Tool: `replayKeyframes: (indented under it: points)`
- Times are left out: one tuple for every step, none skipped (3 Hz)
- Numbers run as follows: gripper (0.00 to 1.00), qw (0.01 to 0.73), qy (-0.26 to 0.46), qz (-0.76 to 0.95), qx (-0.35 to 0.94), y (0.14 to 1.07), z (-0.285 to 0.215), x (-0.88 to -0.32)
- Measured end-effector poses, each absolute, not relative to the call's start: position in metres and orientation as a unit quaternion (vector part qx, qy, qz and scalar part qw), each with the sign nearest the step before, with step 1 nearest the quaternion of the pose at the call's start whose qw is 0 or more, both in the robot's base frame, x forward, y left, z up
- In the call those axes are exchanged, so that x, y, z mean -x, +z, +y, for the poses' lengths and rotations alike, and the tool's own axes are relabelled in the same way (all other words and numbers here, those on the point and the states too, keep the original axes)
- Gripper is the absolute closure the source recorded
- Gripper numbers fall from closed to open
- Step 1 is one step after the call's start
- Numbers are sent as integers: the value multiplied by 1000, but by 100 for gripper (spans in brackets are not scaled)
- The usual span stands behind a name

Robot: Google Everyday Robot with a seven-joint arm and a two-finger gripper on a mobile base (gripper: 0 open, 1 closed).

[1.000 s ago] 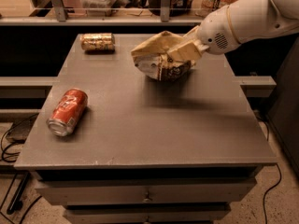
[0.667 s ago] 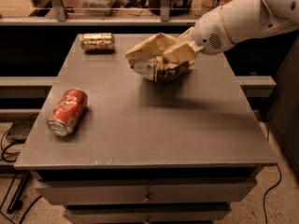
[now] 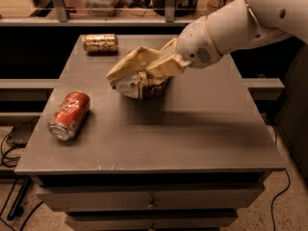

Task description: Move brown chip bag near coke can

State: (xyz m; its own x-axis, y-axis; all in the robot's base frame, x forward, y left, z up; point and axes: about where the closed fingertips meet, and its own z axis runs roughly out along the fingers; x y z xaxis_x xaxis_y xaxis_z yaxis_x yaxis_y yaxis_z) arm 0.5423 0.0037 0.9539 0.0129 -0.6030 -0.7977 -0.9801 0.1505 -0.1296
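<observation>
The brown chip bag is crinkly tan and dark brown and hangs just above the middle of the grey table. My gripper is shut on the bag's upper right part, with the white arm reaching in from the upper right. The coke can is red with white script and lies on its side near the table's left edge, some way to the lower left of the bag.
A gold-tan soda can lies on its side at the table's back left corner. A shelf with clutter runs behind the table. Drawers sit below the tabletop, and cables lie on the floor at left and right.
My gripper has carried the chip bag leftward and toward the front of the table, closer to the coke can. Both cans have stayed in place.
</observation>
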Motion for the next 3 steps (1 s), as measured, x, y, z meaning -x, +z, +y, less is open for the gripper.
replayKeyframes:
  points:
    - [74,353,286,621,639,933,37,-508]
    - [51,336,307,611,648,917,50,-493]
    - [20,320,322,606,653,899,56,-479]
